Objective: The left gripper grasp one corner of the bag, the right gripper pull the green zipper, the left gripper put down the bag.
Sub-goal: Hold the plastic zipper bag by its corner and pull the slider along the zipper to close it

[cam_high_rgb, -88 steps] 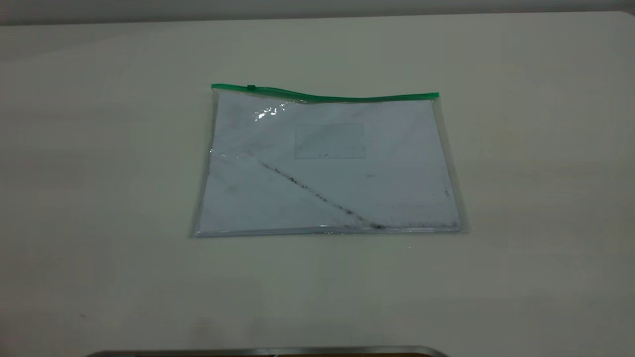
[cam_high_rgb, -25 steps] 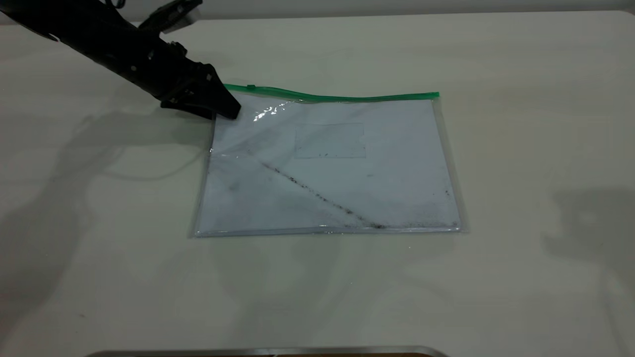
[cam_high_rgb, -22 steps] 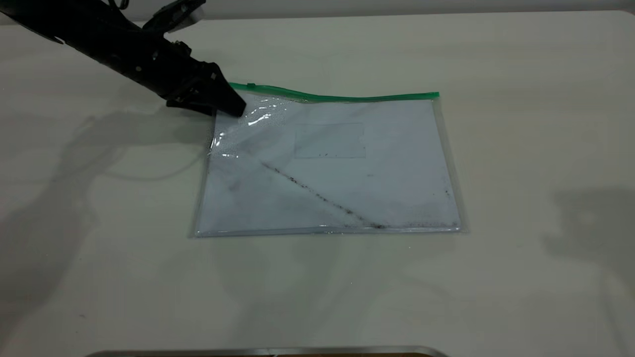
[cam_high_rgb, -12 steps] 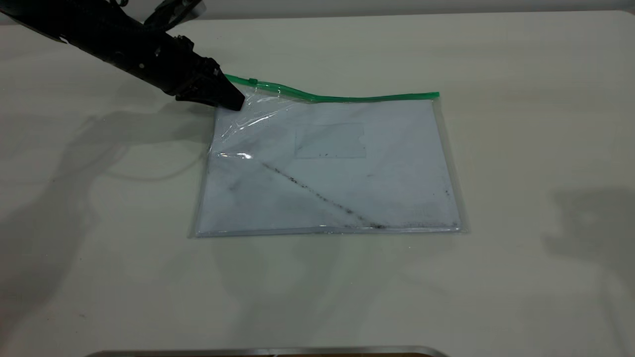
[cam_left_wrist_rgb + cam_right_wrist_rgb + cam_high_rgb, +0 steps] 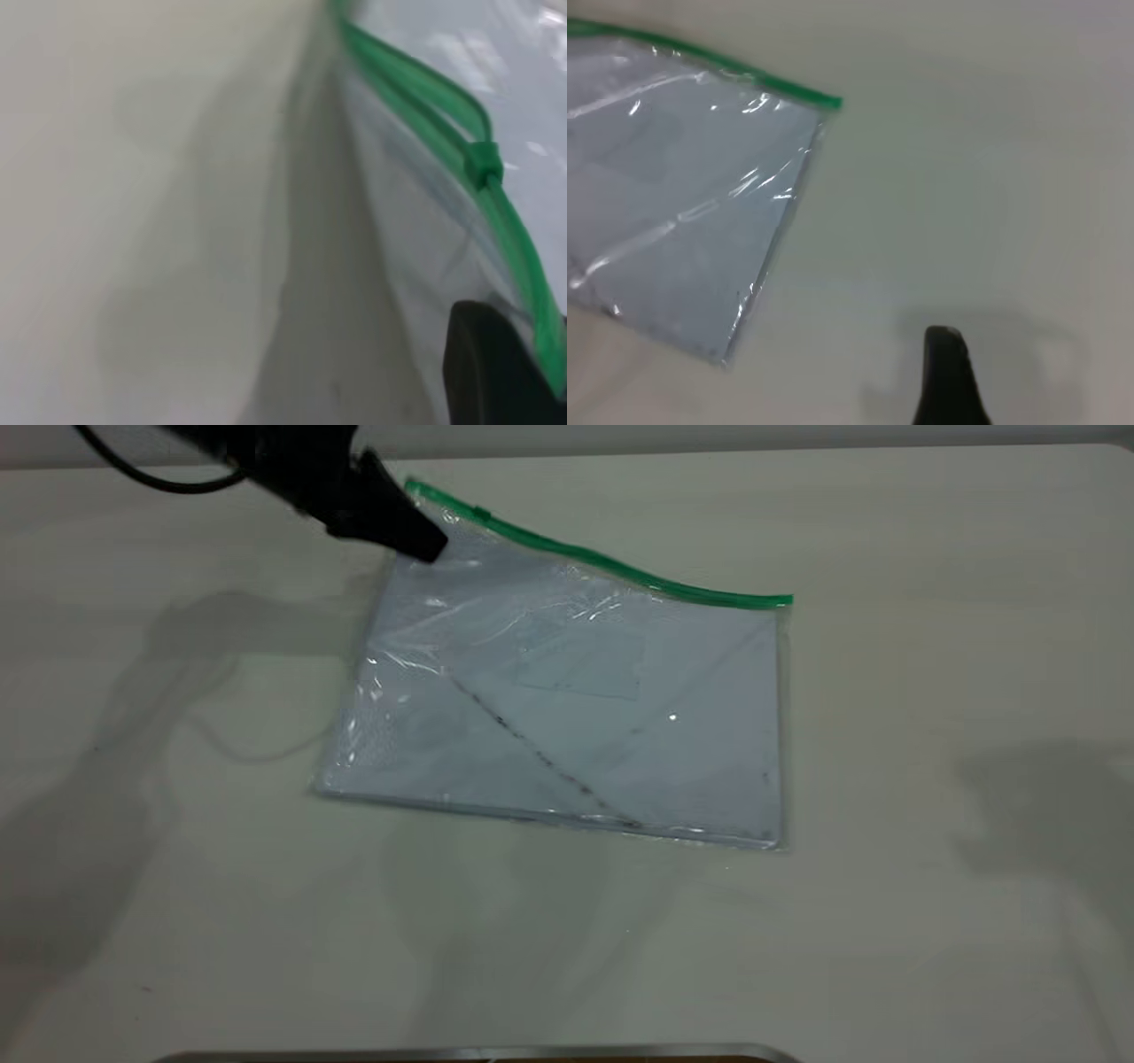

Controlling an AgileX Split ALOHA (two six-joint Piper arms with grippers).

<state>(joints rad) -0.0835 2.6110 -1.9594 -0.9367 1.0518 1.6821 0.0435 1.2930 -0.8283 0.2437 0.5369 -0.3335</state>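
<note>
Pale surface (image 5: 930,691) carried the bag (image 5: 576,717). At far left my left claw (image 5: 423,540) was clamped on its corner and held it raised; the green zipper (image 5: 602,565) sloped down to the right corner resting on the surface. My right claw (image 5: 948,372) hung beside the bag; it was open.
</note>
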